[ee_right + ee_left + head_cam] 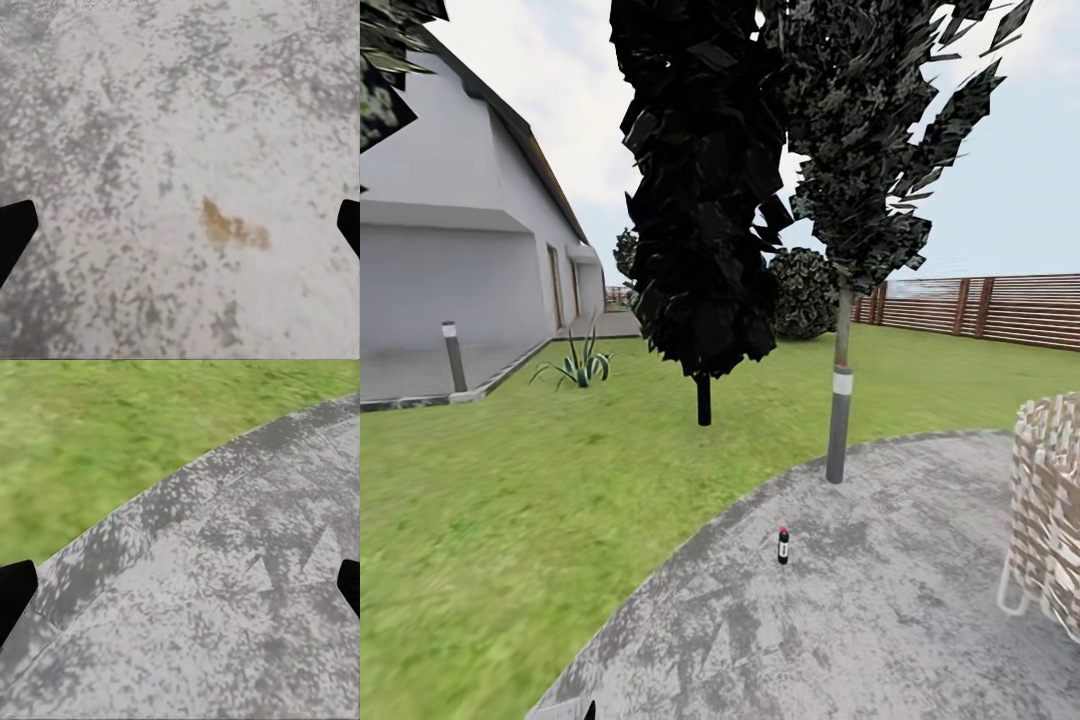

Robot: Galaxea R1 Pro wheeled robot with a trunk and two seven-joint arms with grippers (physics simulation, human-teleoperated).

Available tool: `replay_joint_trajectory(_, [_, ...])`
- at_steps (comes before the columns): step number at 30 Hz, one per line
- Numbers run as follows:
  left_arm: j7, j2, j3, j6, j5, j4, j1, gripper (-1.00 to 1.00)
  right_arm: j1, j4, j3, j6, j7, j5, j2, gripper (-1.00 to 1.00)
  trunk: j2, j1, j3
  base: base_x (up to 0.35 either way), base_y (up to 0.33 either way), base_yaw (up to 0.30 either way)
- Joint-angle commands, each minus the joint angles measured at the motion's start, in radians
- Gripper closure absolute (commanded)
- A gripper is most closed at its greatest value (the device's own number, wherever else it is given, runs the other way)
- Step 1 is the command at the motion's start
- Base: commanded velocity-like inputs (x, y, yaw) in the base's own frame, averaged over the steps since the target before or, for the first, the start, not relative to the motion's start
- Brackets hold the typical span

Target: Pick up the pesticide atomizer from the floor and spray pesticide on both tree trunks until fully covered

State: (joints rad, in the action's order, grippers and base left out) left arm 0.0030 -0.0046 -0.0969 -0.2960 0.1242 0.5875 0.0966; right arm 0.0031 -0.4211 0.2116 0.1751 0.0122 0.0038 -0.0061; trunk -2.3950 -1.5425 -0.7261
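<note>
The small dark bottle-shaped pesticide atomizer with a red cap (783, 545) stands upright on the grey speckled paved circle (880, 620), likely light, rigid, best pinched around its body; both the left gripper (180, 585) and right gripper (180, 225) hang spread, empty, while a woven wicker chair stands nearby.

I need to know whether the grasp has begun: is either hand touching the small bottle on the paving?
Apart. In the head view the bottle stands alone on the grey paving, nothing near it.
</note>
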Motion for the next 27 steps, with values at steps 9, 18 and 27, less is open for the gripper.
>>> replay_joint_trajectory(9, [0.0,0.0,0.0,0.0,0.0,0.0,0.0,-1.0,0.0,-0.004,0.002,0.0,-0.001,-0.007,0.0,-1.0,0.0,0.0,0.0,0.329,0.142,0.0])
replay_joint_trajectory(18, [-0.001,0.0,0.0,0.0,0.0,0.0,0.0,-1.0,0.0,-0.004,-0.004,0.001,0.0,0.0,0.0,-1.0,0.0,0.0,0.0,0.321,0.171,0.0])
replay_joint_trajectory(27, [-0.001,0.0,0.0,0.0,0.0,0.0,0.0,-1.0,0.0,-0.004,0.002,0.0,0.0,-0.008,0.0,-1.0,0.0,0.0,0.002,0.305,0.194,-0.124])
